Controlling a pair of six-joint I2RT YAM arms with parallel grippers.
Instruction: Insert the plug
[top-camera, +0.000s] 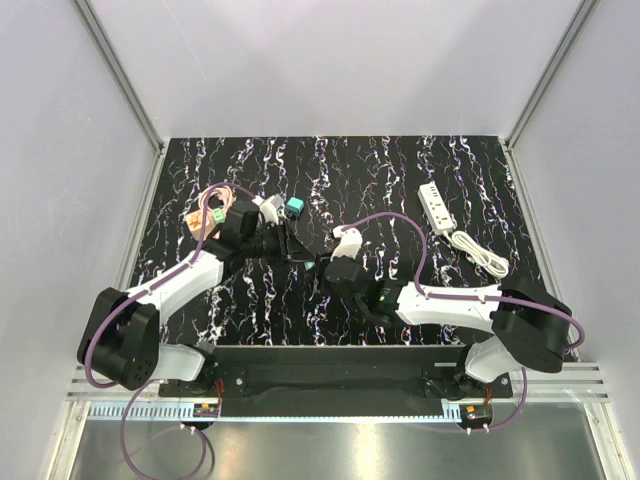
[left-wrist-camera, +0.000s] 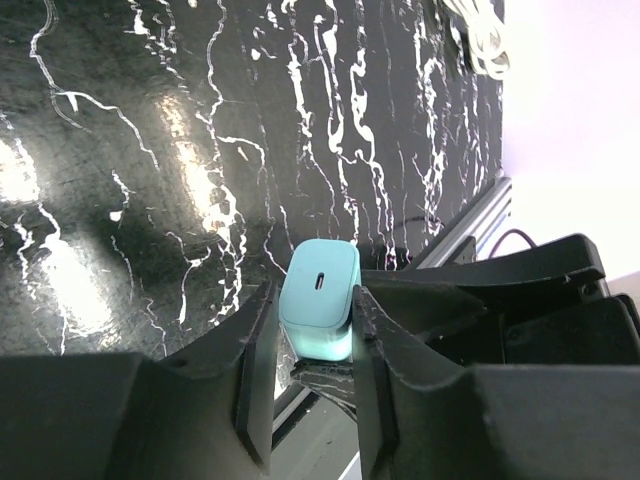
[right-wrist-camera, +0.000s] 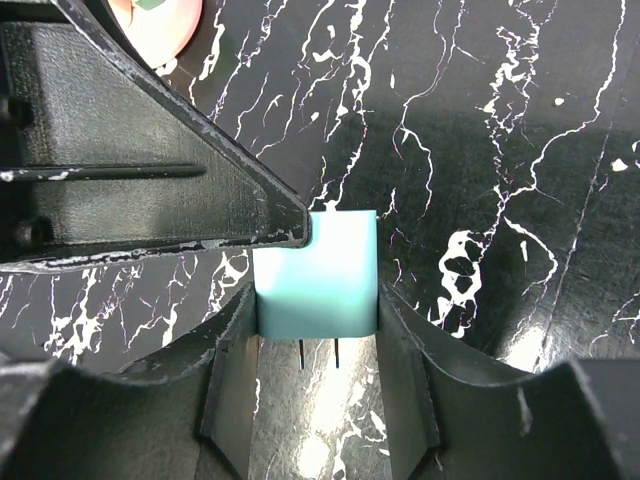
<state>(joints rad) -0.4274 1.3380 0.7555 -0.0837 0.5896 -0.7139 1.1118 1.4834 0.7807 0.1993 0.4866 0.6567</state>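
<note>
The plug (right-wrist-camera: 330, 270) is a small teal cube with two thin prongs pointing toward the right wrist camera. It hangs above the table, held from two sides. My right gripper (right-wrist-camera: 316, 300) is shut on its sides. My left gripper (left-wrist-camera: 315, 292) is shut on it too, and the plug (left-wrist-camera: 320, 300) shows a small slot on its face there. A left finger (right-wrist-camera: 150, 170) covers the plug's upper left corner. In the top view the two grippers (top-camera: 298, 248) (top-camera: 318, 262) meet at table centre and hide most of the plug. The white power strip (top-camera: 436, 208) lies far right.
The strip's coiled white cord (top-camera: 480, 250) lies beside it. Another teal cube (top-camera: 294, 206), a green cube (top-camera: 213, 215) and an orange cube (top-camera: 195, 222) sit at the back left. The table is black marble with grey walls around it.
</note>
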